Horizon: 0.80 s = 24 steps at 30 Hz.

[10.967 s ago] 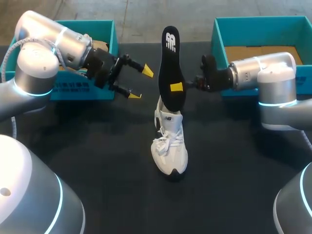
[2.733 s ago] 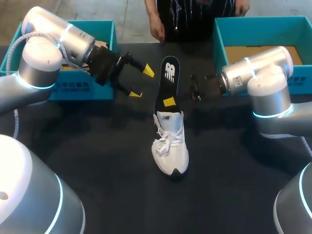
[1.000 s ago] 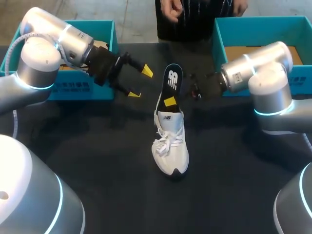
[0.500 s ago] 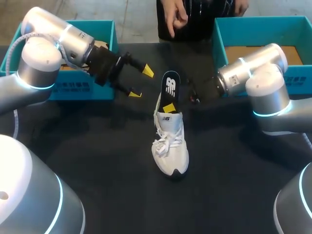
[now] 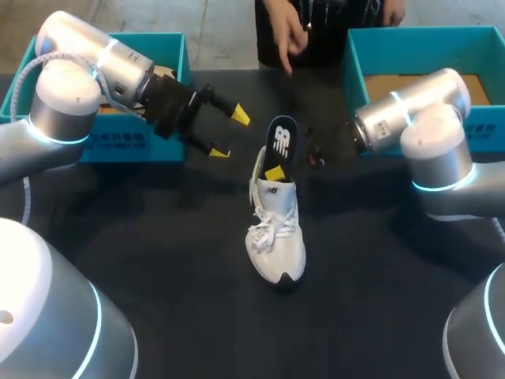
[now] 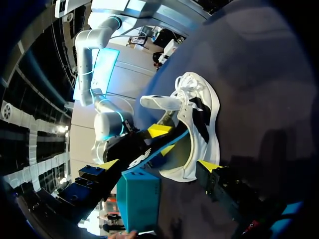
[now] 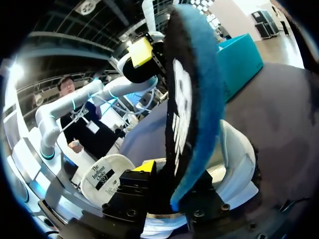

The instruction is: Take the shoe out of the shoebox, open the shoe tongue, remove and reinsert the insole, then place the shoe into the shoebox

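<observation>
The white shoe (image 5: 274, 233) stands on its sole in the middle of the black worktop (image 5: 181, 253), with its toe toward the near edge and its heel toward the far one, well apart from both boxes. The black insole (image 5: 279, 142) rises steeply out of the heel opening. Its lower end is down inside the shoe, and its upper end, which carries a white logo, leans a little toward the far right. My right tool (image 5: 276, 170) comes in from the right and pinches the insole low down, just above the shoe's collar. One yellow tip lies flat on the logo face. In the right wrist view, the black fingers sit on either side of the blue-edged insole, with the shoe's white heel close beneath them. My left tool (image 5: 229, 134) hangs to the far left of the shoe, apart from it, with its fingers spread wide. In the left wrist view, the shoe and insole lie ahead of its two yellow tips. The teal left box (image 5: 126, 146) sits at the far left behind my left arm. The right box (image 5: 357, 67), also teal and with brown card inside, sits at the far right behind my right arm. A person's hand (image 5: 286, 35) points down at the worktop's far edge, between the boxes.
</observation>
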Available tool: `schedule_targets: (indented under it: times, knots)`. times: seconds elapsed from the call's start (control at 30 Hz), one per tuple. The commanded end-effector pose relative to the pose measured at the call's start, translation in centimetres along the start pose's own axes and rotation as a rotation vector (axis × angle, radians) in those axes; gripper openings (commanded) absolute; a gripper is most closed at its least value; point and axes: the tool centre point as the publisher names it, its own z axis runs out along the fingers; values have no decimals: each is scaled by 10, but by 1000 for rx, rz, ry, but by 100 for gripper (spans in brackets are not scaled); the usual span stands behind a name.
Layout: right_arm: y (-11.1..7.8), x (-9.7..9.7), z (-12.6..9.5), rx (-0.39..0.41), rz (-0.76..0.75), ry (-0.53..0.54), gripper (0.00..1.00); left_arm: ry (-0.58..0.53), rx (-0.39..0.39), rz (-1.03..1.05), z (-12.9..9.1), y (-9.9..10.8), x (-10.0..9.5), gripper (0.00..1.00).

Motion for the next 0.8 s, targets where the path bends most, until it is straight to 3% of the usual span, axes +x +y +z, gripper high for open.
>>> schedule_targets:
  times: [0.03, 0.47, 0.6, 0.63, 0.8]
  knots:
    - [5, 5, -5, 11, -4, -13, 31, -2, -2, 1, 0, -1, 1, 100]
    - [8, 4, -19, 4, -3, -52, 29, -7, -5, 0, -3, -1, 4, 100]
    - [18, -1, -19, 15, -18, -58, 12, -4, -3, 2, -3, -1, 4, 100]
    - [20, -2, -18, 21, -21, -55, 1, -4, -2, 2, -3, -1, 4, 100]
    - [29, -9, -9, 62, -33, -18, 0, -3, -6, 3, -4, -2, 4, 100]
